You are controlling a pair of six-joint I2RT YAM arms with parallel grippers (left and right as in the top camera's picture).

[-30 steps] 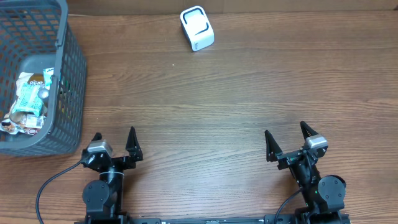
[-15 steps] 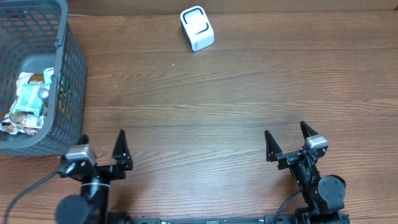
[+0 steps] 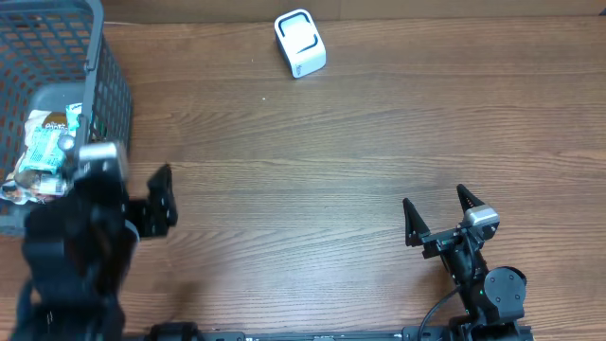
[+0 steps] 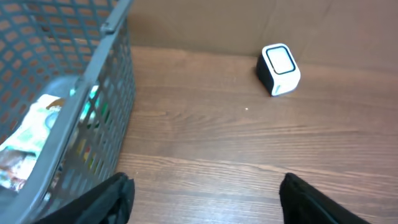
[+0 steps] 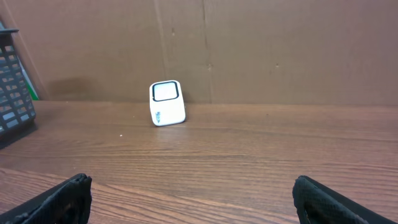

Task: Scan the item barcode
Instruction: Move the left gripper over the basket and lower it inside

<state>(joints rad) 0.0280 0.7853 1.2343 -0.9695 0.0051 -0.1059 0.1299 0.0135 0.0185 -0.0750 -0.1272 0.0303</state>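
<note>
Wood-grain tabletop [image 3: 312, 161] ran under both arms. The left gripper [image 4: 205, 208] stood released and empty just beside the grey basket [image 4: 102, 106]; the right gripper [image 5: 196, 205] was spread wider. The step looked like reaching for an item, so the next move called for dipping over the rim. A crinkled green-and-white packet [image 3: 43, 152] lay inside, well apart from the white scanner [image 3: 300, 43].

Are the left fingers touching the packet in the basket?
Apart. The left wrist view shows the packet inside the basket, with the mesh wall between it and the nearer of the left fingers.
</note>
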